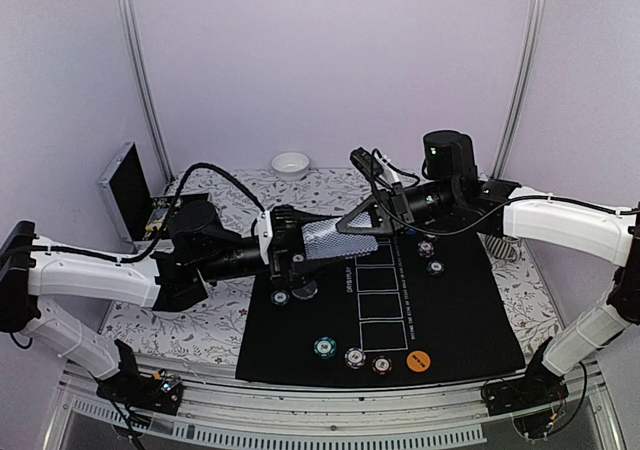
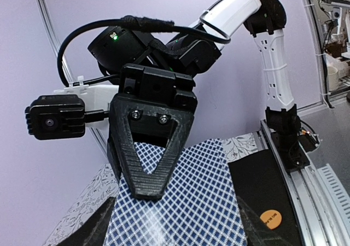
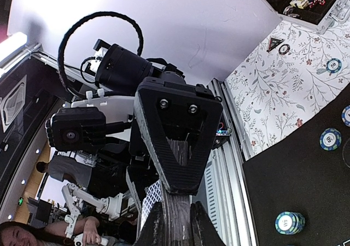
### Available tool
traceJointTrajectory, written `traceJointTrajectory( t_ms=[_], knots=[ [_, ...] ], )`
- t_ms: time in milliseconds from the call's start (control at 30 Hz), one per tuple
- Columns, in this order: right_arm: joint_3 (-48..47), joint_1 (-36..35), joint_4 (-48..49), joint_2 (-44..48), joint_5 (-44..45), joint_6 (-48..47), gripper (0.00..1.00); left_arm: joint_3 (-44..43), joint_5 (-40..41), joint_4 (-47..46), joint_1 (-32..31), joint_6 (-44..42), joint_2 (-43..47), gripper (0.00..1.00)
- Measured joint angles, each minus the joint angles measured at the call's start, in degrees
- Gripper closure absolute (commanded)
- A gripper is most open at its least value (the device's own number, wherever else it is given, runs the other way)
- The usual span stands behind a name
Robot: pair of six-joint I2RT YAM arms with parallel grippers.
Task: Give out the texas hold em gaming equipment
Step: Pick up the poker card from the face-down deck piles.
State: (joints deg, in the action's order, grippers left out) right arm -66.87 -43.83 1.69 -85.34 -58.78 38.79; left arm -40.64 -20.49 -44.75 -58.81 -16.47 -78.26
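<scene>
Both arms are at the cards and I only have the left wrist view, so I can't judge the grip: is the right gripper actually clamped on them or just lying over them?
Observer: Clamped. The right wrist view shows the right gripper shut on the edge of the playing cards.
Operator: What's out near the arm bases?
Observer: Top view: a green chip, white chip and red chip sit in a row along the near edge of the black mat, left of your orange disc.
</scene>
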Motion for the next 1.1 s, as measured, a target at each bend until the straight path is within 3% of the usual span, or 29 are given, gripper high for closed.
traceJointTrajectory(
  t_ms=[167,400,833,1100],
  knots=[
    [0.00,0.00,0.04,0.00,0.04,-0.48,0.93,0.00,-0.13,-0.48,0.00,1.38,-0.07,0.40],
    [0.00,0.02,0.09,0.00,0.11,-0.07,0.63,0.00,-0.04,-1.73,0.00,3.41,-0.63,0.40],
    [-0.09,0.02,-2.03,0.00,2.19,-1.09,0.39,0.02,0.07,-1.70,0.00,4.11,-1.22,0.40],
    [-2.97,0.02,-9.35,0.11,5.20,-5.16,0.27,1.36,0.52,-2.69,0.00,4.17,-1.22,0.40]
  ],
)
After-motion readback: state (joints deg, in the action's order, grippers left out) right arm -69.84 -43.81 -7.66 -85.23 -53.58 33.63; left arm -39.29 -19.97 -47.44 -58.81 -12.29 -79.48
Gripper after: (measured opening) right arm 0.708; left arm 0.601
